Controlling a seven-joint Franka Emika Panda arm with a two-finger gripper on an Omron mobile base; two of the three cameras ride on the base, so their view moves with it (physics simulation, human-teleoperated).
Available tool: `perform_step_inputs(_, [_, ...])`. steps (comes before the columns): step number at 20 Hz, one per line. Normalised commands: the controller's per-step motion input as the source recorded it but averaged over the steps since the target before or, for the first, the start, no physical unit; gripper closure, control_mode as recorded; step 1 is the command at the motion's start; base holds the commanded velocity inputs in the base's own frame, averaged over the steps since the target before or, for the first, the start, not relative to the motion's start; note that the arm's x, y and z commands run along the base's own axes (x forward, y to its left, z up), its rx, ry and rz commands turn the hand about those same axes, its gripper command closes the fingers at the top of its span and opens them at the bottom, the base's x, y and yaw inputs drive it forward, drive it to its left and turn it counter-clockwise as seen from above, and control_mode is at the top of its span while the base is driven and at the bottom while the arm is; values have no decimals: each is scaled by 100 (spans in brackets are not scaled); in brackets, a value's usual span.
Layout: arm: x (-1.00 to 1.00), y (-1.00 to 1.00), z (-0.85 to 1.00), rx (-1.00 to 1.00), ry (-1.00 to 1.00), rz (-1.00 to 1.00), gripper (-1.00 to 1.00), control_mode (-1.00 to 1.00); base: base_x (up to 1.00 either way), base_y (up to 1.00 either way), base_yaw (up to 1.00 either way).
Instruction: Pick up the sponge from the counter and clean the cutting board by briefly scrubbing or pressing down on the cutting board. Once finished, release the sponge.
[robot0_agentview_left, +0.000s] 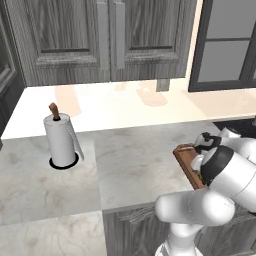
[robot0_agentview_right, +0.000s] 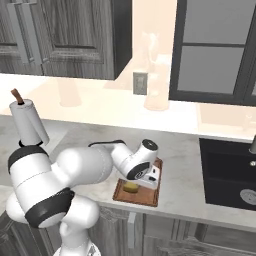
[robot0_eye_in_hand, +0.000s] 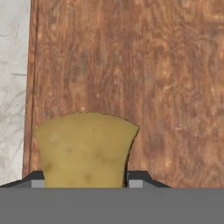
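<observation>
Two fingers (robot0_eye_in_hand: 85, 183) w/ sponge (robot0_eye_in_hand: 85, 148), board (robot0_eye_in_hand: 153, 78) edge.

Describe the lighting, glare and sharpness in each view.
Left base view: washed-out peach glare on the backsplash behind the paper towel roll. Right base view: same glare; sink nearly black. Hand view: even light, sponge between the fingertips and cutting board grain slightly soft.

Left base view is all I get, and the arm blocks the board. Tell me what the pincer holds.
Observer: The pincer is shut on the yellow sponge, one finger on each side.
Operator: Say where the sponge is.
Observer: Over the board, near its long edge by the counter.
Operator: Report what lies to the right.
Observer: A dark sink, set into the counter and apart from the board.
</observation>
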Motion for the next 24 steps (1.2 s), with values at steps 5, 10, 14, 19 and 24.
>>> perform_step_inputs(5, [-54, 0, -50, 2, 6, -1, 100, -100, 0, 0, 0])
perform_step_inputs(10, [-43, 7, -45, 0, 7, -1, 100, -100, 0, 0, 0])
perform_step_inputs(14, [-50, 5, -52, 0, 11, -1, 100, -100, 0, 0, 0])
perform_step_inputs(19, [-61, 0, -48, 0, 5, -2, 100, -100, 0, 0, 0])
perform_step_inputs(24, [-65, 0, -49, 0, 2, -2, 100, -100, 0, 0, 0])
